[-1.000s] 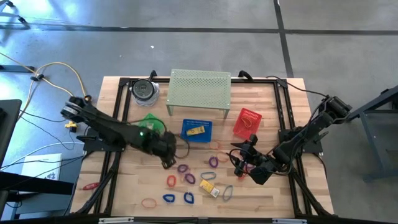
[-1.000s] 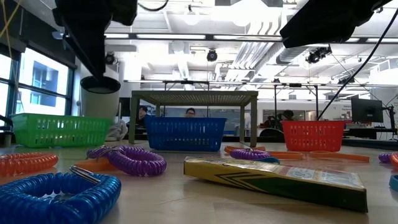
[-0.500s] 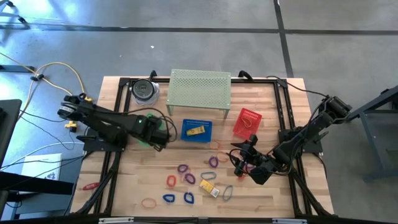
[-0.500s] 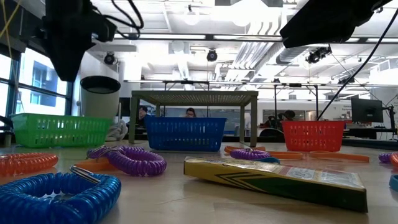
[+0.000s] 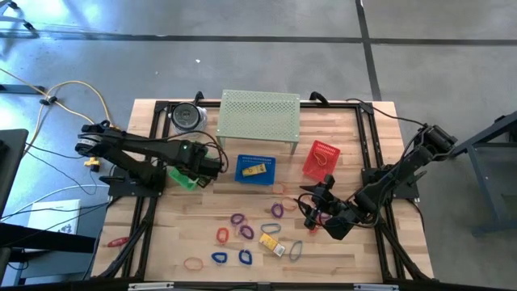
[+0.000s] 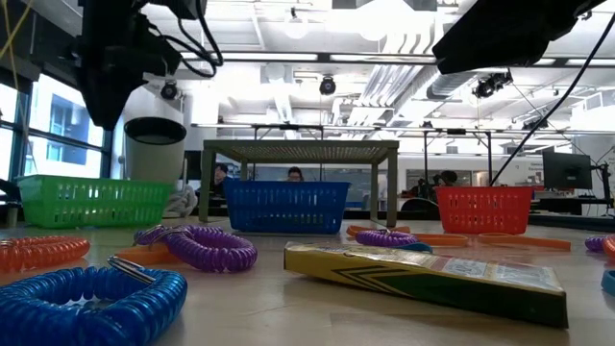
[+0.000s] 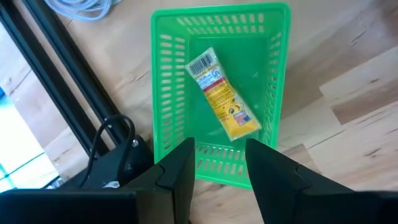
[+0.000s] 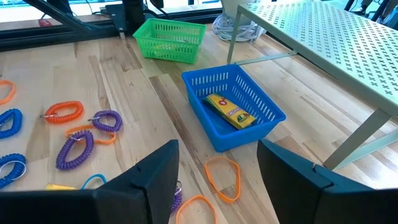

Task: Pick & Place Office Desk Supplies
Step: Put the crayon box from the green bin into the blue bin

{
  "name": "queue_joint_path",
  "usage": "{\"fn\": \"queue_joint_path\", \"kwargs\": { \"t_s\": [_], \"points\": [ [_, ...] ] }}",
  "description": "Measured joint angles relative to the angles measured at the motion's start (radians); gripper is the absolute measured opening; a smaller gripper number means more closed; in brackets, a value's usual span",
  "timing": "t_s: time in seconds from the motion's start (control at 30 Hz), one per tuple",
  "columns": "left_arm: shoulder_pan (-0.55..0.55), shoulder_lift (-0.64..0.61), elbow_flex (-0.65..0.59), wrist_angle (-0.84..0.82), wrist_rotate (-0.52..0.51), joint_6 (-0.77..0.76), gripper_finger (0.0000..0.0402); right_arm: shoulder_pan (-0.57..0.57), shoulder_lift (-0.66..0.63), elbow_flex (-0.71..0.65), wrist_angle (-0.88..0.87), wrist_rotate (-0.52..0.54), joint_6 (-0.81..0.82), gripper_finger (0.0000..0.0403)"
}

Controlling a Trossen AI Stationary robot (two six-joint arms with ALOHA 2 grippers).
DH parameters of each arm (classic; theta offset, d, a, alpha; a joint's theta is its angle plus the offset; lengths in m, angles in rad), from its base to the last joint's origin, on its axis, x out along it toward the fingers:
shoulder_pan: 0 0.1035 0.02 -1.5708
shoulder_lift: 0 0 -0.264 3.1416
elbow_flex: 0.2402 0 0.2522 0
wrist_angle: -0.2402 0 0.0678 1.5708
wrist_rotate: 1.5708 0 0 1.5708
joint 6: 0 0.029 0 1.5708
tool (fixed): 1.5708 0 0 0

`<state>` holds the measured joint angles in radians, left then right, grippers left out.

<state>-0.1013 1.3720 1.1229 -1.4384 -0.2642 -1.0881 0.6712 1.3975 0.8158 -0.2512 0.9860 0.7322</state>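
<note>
Left gripper [image 7: 217, 180] hangs empty, fingers parted, over the green basket [image 7: 163, 93] holding a yellow box [image 7: 224, 102]. Right gripper [image 8: 217, 180], at the table's 4 o'clock, fingers half open, empty.

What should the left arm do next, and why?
Probably reach down into the green basket for the yellow box: the left end effector hangs open and empty over the green basket, and a yellow box already lies inside. The right end effector waits open.

Wooden worktop [image 5: 347, 137], pale green perforated shelf [image 5: 259, 114] at its far edge, what looks like a cable coil [image 5: 187, 117] beside it
</note>
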Motion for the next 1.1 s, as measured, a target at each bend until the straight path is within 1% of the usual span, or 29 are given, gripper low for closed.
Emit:
{"fn": "queue_joint_path", "kwargs": {
  "t_s": [0.13, 0.27, 0.43, 0.5, 0.6, 0.77, 1.03, 1.1],
  "points": [
    [0.011, 0.0, 0.0, 0.002, 0.011, 0.06, 0.017, 0.0, 0.0, 0.0, 0.0, -0.004, 0.0, 0.0207],
    [0.03, 0.0, -0.004, 0.004, 0.051, 0.072, 0.0202, 0.0, 0.0, 0.0, 0.0, -0.022, 0.0, 0.0207],
    [0.055, 0.0, -0.058, 0.044, 0.078, 0.111, 0.0224, 0.0, 0.014, 0.0, 0.0, -0.027, 0.0, 0.0207],
    [0.07, 0.001, -0.09, 0.05, 0.084, 0.086, 0.0226, 0.0, 0.026, 0.0, 0.0, -0.028, 0.0, 0.0207],
    [0.097, 0.001, -0.129, 0.054, 0.064, 0.062, 0.0227, 0.0, 0.046, 0.0, 0.001, -0.028, -0.002, 0.0207],
    [0.132, -0.006, -0.145, 0.1, 0.053, 0.044, 0.0224, -0.007, 0.063, 0.0, 0.002, -0.027, -0.003, 0.0207],
    [0.13, -0.012, -0.165, 0.223, 0.076, 0.04, 0.0214, -0.008, 0.063, 0.0, 0.004, -0.031, 0.001, 0.0207],
    [0.127, -0.011, -0.187, 0.254, 0.082, 0.04, 0.0214, -0.008, 0.063, 0.0, 0.004, -0.057, 0.002, 0.0207]
  ]
}}
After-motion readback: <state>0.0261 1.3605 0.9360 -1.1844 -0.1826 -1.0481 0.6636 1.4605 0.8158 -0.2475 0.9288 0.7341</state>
